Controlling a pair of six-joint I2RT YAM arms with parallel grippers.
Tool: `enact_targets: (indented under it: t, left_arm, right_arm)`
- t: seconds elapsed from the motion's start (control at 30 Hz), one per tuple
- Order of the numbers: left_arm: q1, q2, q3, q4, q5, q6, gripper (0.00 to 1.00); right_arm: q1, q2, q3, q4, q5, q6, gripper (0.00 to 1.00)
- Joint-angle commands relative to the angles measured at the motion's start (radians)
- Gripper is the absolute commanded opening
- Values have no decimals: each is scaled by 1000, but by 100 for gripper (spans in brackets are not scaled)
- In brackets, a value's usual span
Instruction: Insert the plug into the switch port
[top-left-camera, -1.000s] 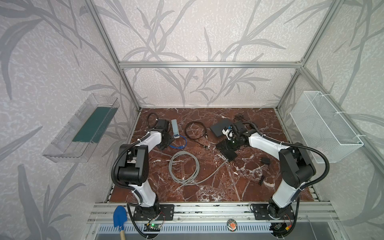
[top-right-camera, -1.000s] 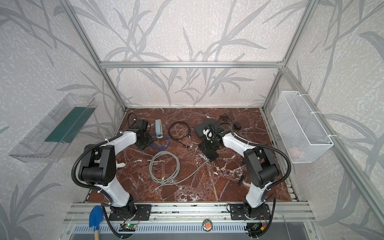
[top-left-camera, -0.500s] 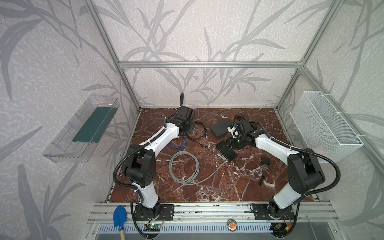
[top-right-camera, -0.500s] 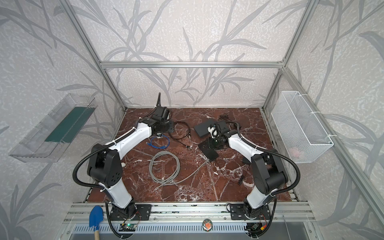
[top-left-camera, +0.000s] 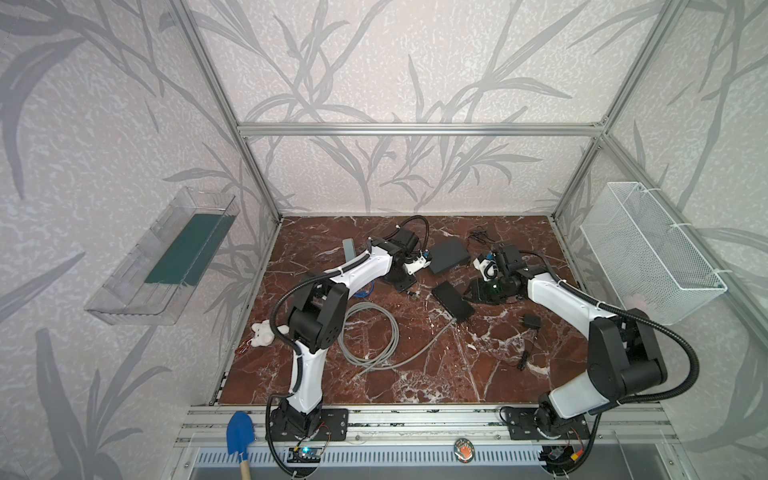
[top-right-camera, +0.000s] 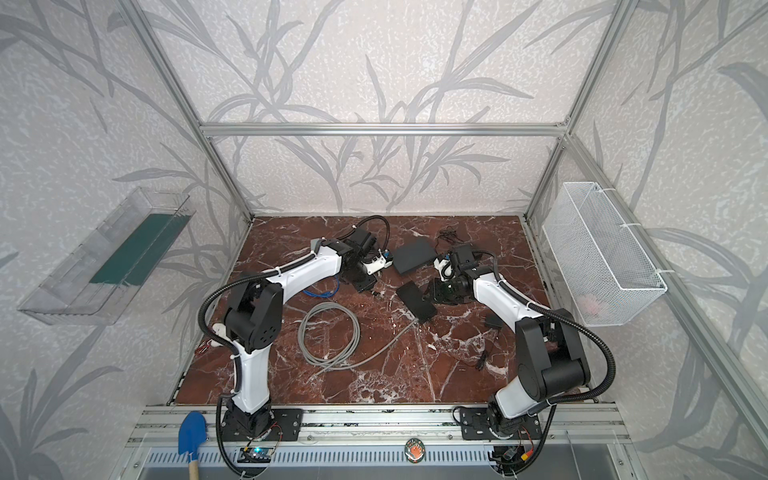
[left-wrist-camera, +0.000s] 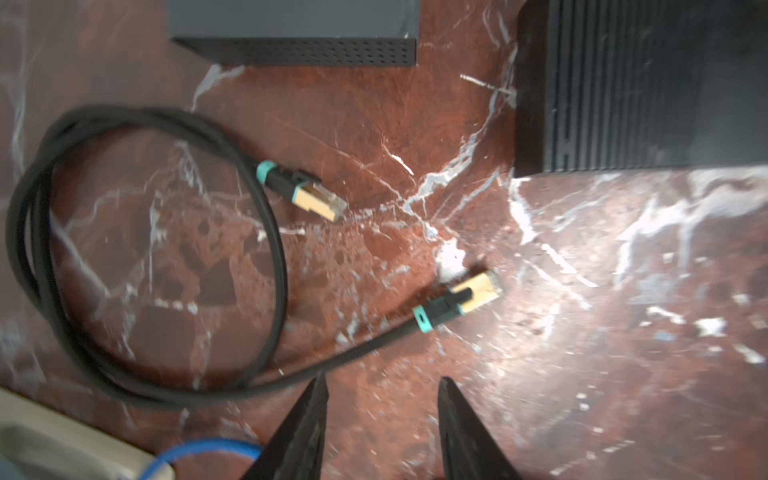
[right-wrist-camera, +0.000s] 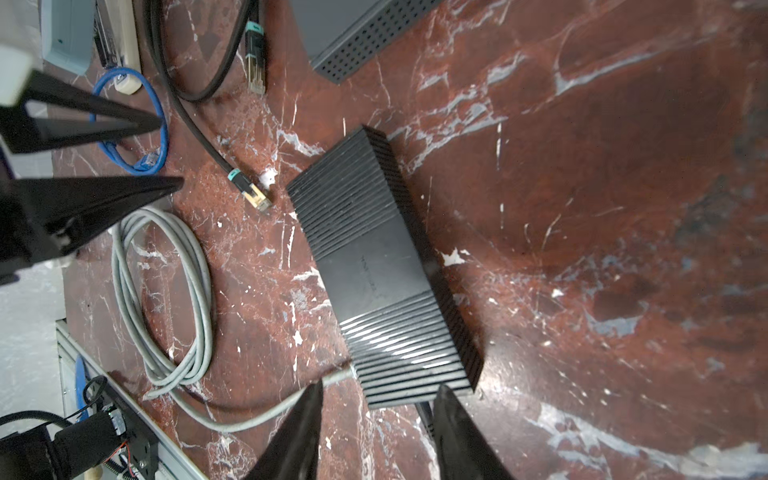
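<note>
left hand (left-wrist-camera: 383, 378): jaws part-way apart, nothing between them, low over the worktop (left-wrist-camera: 602, 353).
plug (left-wrist-camera: 457, 297): gold tip and teal collar. It lies flat just ahead of the left hand's fingertips, clear of both fingers and not held.
black cable (left-wrist-camera: 357, 351): runs back from the plug past one finger of the left hand, then loops away to that side. Its second plug (left-wrist-camera: 307, 193) lies farther ahead.
switch (right-wrist-camera: 382, 266): black ribbed box lying flat, one end right at the right hand's fingertips. The plug lies near a corner at its other end, apart from it and in no port.
right hand (right-wrist-camera: 379, 386): jaws part-way apart, gripping nothing, poised at the switch's end.
grey cable (right-wrist-camera: 204, 299): coiled to one side of the right hand. One strand runs up to the switch's end beside a finger.
perforated grey box (left-wrist-camera: 291, 29): well ahead of the left hand.
blue cable (left-wrist-camera: 212, 448): just beside the left hand.
</note>
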Motion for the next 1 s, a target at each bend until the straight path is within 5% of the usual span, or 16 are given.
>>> enact_targets:
  t: [0.0, 0.4, 0.53, 0.73, 0.97]
  left_arm:
    - [5, 66, 78, -146, -13, 215, 46]
    - [-14, 202, 175, -227, 43, 277, 40]
    - [-33, 219, 169, -242, 73, 260, 20]
    - [-44, 106, 93, -154, 179, 188, 5]
    - [-50, -51, 44, -27, 282, 106, 1]
  right_arm:
    - [3, -41, -29, -51, -33, 5, 45]
    - [3, -74, -23, -124, -33, -13, 45]
    - [3, -61, -1, -144, -44, -23, 44]
    - [3, -64, -7, -115, -121, 30, 44]
    - [3, -38, -10, 85, -233, 211, 44]
